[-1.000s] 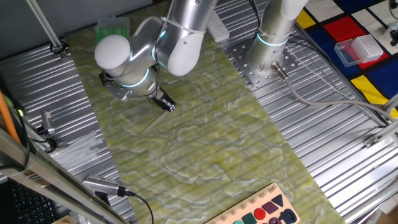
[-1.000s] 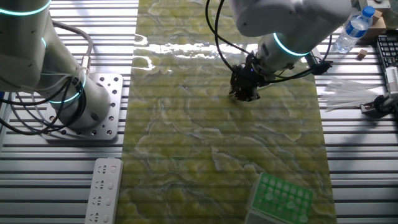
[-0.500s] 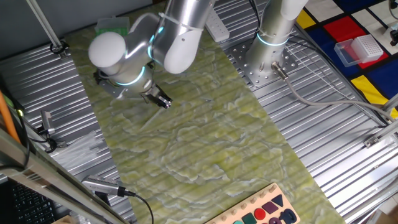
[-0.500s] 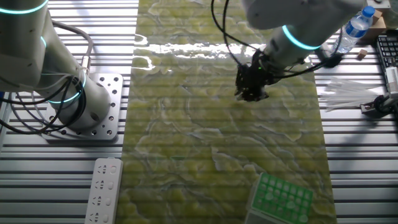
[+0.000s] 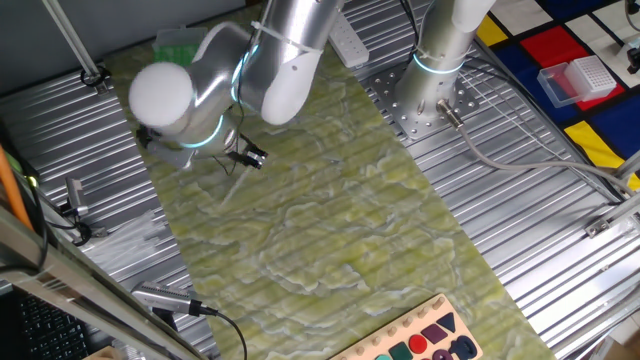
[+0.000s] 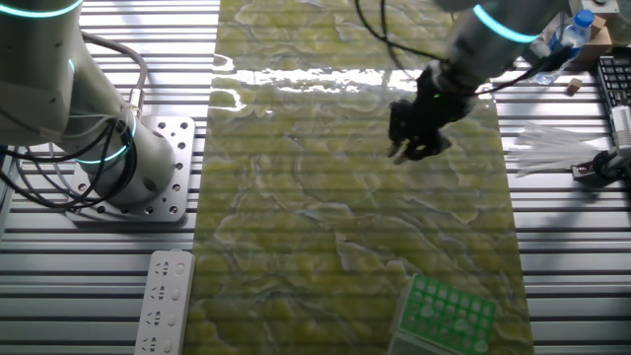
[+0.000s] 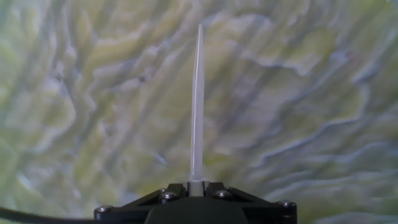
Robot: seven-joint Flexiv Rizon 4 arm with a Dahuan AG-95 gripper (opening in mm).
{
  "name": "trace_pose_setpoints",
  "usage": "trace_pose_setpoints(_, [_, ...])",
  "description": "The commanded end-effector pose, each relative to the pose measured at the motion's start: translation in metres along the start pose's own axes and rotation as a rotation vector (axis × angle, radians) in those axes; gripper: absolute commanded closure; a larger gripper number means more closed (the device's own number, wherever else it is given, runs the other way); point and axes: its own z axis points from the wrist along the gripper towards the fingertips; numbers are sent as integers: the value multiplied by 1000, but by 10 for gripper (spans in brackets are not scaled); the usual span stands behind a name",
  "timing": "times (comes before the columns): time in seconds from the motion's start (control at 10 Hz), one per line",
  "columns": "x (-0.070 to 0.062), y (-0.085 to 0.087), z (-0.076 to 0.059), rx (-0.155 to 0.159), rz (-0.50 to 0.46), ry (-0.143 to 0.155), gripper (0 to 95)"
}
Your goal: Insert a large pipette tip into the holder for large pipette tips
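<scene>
My gripper point(image 7: 196, 186) is shut on the wide end of the large pipette tip point(image 7: 196, 106), a slender, nearly clear tube that points straight out from the jaws above the green marbled mat. In one fixed view the gripper point(image 5: 250, 157) hangs over the mat's left part, with the tip faint below it. The holder for large pipette tips point(image 5: 180, 42), with its bright green top, stands at the mat's far corner, partly behind the arm. In the other fixed view the gripper point(image 6: 414, 148) is well apart from the holder point(image 6: 449, 314) at the bottom edge.
A second arm's base point(image 6: 118, 168) stands on the ribbed metal table beside the mat. A white power strip point(image 6: 163, 301) lies near it. A bag of spare tips point(image 6: 552, 148) and a water bottle point(image 6: 562, 44) are at the right. A clear box with a white grid top point(image 5: 580, 78) sits far off.
My gripper has carried the pipette tip sideways across the mat, leftward in one fixed view and rightward in the other. The grip on the tip is unchanged.
</scene>
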Motion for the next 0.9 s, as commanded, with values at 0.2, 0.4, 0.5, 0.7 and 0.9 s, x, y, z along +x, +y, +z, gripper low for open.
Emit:
trace_pose_setpoints(0.2, [28,-41,-20,120,-188,101,950])
trace_pose_setpoints(0.4, [38,-44,-19,164,-241,126,950])
trace_pose_setpoints(0.5, [42,-46,-17,174,-245,116,950])
trace_pose_setpoints(0.7, [47,-52,-8,190,-277,99,950])
trace_pose_setpoints(0.9, [47,-52,-7,194,-287,97,950])
